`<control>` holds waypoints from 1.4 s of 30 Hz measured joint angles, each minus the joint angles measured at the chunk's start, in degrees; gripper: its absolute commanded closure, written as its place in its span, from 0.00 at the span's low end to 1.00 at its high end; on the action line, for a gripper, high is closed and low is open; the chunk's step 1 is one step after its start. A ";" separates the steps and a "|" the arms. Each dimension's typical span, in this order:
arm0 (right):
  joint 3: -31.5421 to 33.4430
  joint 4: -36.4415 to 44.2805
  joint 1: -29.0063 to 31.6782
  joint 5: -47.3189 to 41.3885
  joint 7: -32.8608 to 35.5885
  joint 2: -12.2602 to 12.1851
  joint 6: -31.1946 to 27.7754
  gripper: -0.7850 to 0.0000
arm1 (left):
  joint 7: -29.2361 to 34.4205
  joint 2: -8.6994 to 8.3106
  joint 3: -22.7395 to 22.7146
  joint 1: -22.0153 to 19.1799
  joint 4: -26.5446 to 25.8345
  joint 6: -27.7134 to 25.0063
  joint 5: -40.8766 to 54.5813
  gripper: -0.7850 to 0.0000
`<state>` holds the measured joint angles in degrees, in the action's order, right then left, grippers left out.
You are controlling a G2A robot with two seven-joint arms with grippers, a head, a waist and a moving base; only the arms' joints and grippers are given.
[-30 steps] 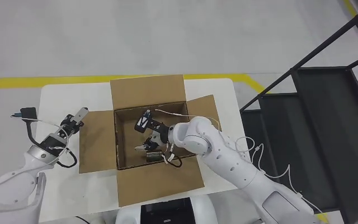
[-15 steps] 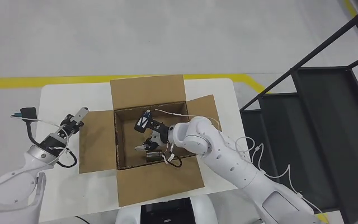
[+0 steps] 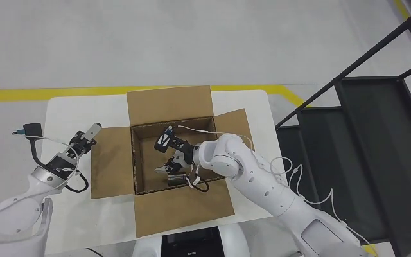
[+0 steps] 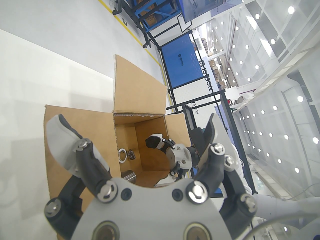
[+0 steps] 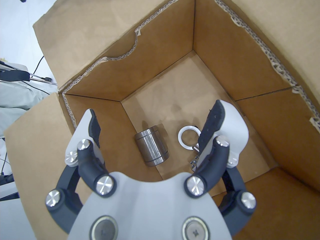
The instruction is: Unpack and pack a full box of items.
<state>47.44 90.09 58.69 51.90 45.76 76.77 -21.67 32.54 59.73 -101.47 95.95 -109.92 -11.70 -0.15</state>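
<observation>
Below right pincer (image 5: 154, 112), steel cylinder (image 5: 151, 146)

Open cardboard box (image 3: 170, 106), flaps out; inside, steel cylinder (image 5: 151, 146) (on its side) beside flat ring (image 5: 180, 137)

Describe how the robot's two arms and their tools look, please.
Both arms have glossy white shells with thin white cables alongside. The left tool and right tool each have a grey plate, black links, silver screws and white fingers with black pads.
</observation>
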 measured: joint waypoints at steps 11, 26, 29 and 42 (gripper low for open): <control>0.00 0.00 0.00 0.00 0.00 0.00 0.00 0.00 | 0.00 0.00 0.00 0.00 0.00 0.00 0.00 0.00; -0.67 -0.67 -0.86 0.75 2.21 0.05 -0.06 0.00 | 0.00 0.00 0.00 0.00 0.00 0.00 0.00 0.00; -1.56 -1.45 -3.34 2.13 7.12 0.12 -1.09 0.00 | 0.00 0.00 0.00 0.00 0.00 0.00 0.00 0.00; -11.19 -7.23 -12.36 3.28 20.02 2.39 -8.45 0.00 | 0.00 0.00 0.00 0.00 0.00 0.00 0.00 0.00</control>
<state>36.25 82.86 46.34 55.18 65.77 79.16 -30.12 32.54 59.73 -101.47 95.95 -109.92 -11.70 -0.15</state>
